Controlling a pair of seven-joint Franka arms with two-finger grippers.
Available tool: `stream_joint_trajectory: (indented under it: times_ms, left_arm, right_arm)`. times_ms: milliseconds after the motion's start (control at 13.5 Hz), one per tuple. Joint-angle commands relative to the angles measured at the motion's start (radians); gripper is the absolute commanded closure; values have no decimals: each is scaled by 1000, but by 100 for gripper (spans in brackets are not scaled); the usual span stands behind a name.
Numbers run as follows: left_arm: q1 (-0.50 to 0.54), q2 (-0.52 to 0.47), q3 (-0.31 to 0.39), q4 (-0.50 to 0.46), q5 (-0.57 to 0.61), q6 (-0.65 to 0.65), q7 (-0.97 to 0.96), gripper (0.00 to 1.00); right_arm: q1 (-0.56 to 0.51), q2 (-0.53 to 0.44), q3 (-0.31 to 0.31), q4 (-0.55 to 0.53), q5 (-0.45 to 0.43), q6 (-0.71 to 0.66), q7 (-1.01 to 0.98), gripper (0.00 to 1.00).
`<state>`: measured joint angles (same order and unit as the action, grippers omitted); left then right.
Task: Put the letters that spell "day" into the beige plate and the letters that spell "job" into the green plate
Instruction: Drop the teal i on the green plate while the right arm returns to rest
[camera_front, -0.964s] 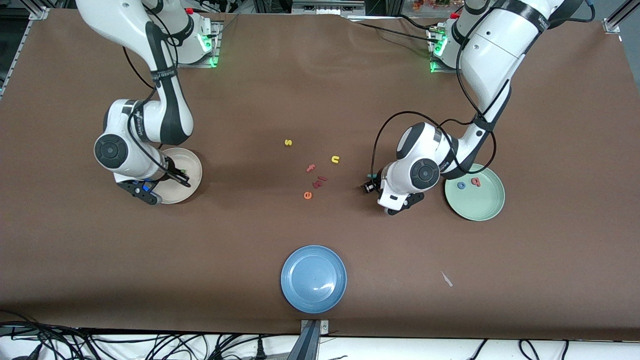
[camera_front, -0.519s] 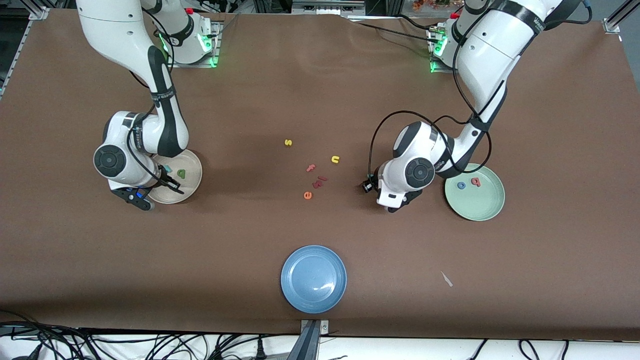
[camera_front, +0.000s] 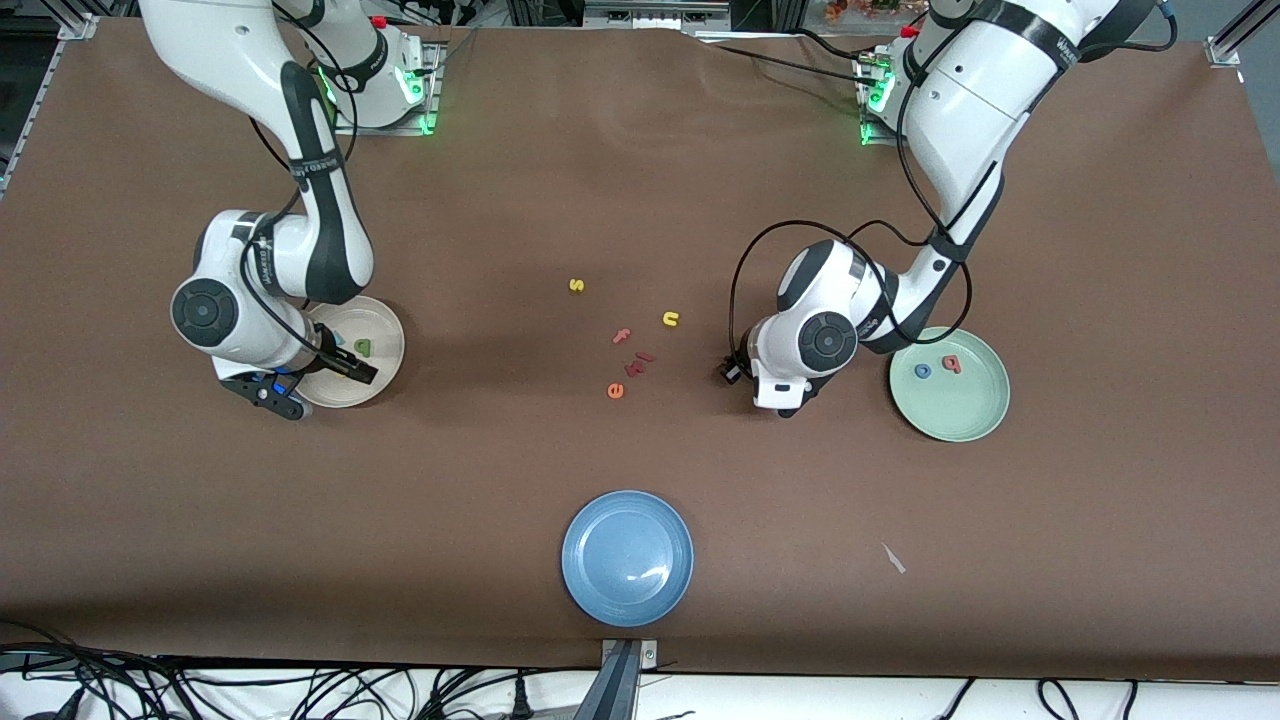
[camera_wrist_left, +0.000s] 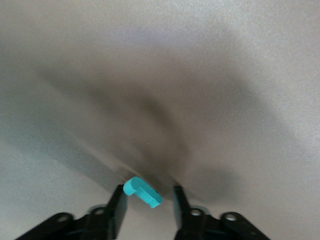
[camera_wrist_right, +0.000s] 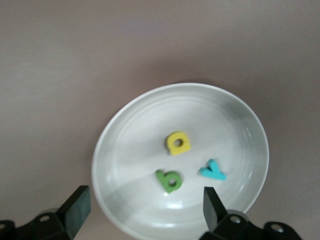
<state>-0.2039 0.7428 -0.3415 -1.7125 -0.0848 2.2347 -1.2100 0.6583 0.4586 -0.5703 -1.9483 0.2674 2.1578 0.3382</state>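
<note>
Now my right gripper (camera_wrist_right: 142, 212) hangs over the beige plate (camera_wrist_right: 125, 135) with its fingers spread wide, nothing between them. Three letters lie in that plate: one yellow a (camera_wrist_right: 178, 143), one dark green d (camera_wrist_right: 168, 180), one teal-blue y (camera_wrist_right: 213, 170). My left gripper (camera_wrist_left: 149, 207) sits low over the bare table, its two fingers either side of the single thin teal j (camera_wrist_left: 143, 192), though I cannot tell whether they pinch it. The green plate (camera_front: 965, 415) holds two letters: one blue o (camera_front: 923, 371) and one salmon-pink b (camera_front: 951, 364).
</note>
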Motion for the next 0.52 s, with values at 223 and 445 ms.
stream_joint_trajectory:
  times_ms: [223, 445]
  left_arm:
    - [4, -5, 7, -9, -21, -9, 18, 100]
    - [30, -40, 12, 5, -10, -21, 84, 100]
  right_arm:
    - [-3, -98, -11, 220, -8, -347, -218, 0]
    - [-3, -103, -16, 379, -88, -511, -287, 0]
